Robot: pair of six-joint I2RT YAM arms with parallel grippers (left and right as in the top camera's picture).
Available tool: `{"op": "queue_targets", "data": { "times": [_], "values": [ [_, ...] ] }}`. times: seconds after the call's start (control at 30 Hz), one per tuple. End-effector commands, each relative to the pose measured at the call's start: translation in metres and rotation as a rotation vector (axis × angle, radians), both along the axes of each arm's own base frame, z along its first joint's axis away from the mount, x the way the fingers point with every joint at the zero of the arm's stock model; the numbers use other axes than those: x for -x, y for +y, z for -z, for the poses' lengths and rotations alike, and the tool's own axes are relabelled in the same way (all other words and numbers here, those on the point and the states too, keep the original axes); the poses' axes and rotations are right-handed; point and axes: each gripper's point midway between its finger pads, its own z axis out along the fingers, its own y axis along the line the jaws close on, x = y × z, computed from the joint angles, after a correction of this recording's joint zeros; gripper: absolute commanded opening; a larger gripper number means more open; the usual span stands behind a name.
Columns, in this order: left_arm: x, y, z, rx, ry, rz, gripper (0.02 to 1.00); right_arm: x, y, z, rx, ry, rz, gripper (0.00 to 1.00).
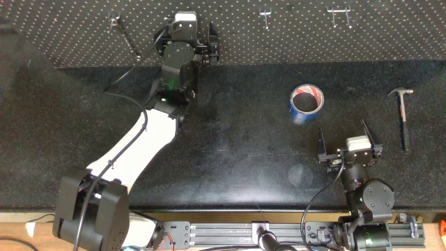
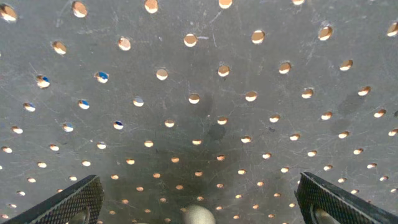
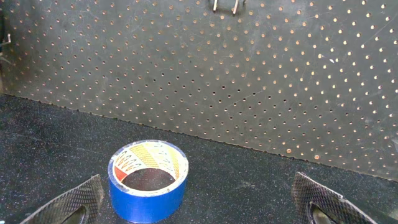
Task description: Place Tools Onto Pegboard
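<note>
A thin dark tool (image 1: pixel 127 37) hangs slanted from a hook at the left of the pegboard (image 1: pixel 293 31). My left gripper (image 1: pixel 188 35) is up against the board just right of it, open and holding nothing. Up close, the perforated pegboard (image 2: pixel 199 93) spreads behind the left gripper (image 2: pixel 199 202). A blue tape roll (image 1: pixel 306 101) stands on the black table, and a hammer (image 1: pixel 402 115) lies to its right. My right gripper (image 1: pixel 346 139) is low near the front, open, with the tape roll (image 3: pixel 148 180) ahead of the right gripper (image 3: pixel 199 208).
Two bare metal hooks (image 1: pixel 265 14) (image 1: pixel 339 14) stick out of the pegboard's right half; one hook (image 3: pixel 225 5) sits above the tape. The black table (image 1: pixel 237 146) is bare between the arms.
</note>
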Motion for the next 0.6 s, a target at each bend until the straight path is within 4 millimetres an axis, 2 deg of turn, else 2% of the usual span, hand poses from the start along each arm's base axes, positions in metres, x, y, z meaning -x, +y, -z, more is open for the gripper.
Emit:
{"op": "queue_targets", "data": {
  "times": [0.03,0.1,0.13,0.17,0.27,0.37,0.43,0.6],
  "values": [
    [0.011,0.004,-0.005,-0.021,0.049,0.004,0.996,0.000,-0.001,0.002,-0.011,0.001,0.004,0.989],
    [0.051,0.020,0.003,-0.070,0.185,0.001,0.996,0.000,-0.001,0.002,-0.011,0.001,0.004,0.989],
    [0.073,0.038,0.002,-0.072,0.213,-0.015,0.996,0.000,-0.001,0.002,-0.011,0.001,0.004,0.989],
    [0.088,0.053,0.001,-0.056,0.208,-0.026,0.996,0.000,-0.001,0.002,-0.011,0.001,0.004,0.989],
    [0.137,0.108,0.017,0.035,0.151,-0.057,0.996,0.000,-0.001,0.002,-0.011,0.001,0.004,0.989],
    [0.177,0.152,0.026,0.062,-0.030,-0.161,0.996,0.000,-0.001,0.002,-0.011,0.001,0.004,0.989],
    [0.197,0.160,0.036,0.060,-0.089,-0.193,0.996,0.000,-0.001,0.002,-0.011,0.001,0.004,0.989],
    [0.226,0.156,0.055,0.057,-0.205,-0.188,0.996,0.000,-0.001,0.002,-0.011,0.001,0.004,0.989]
  ]
}}
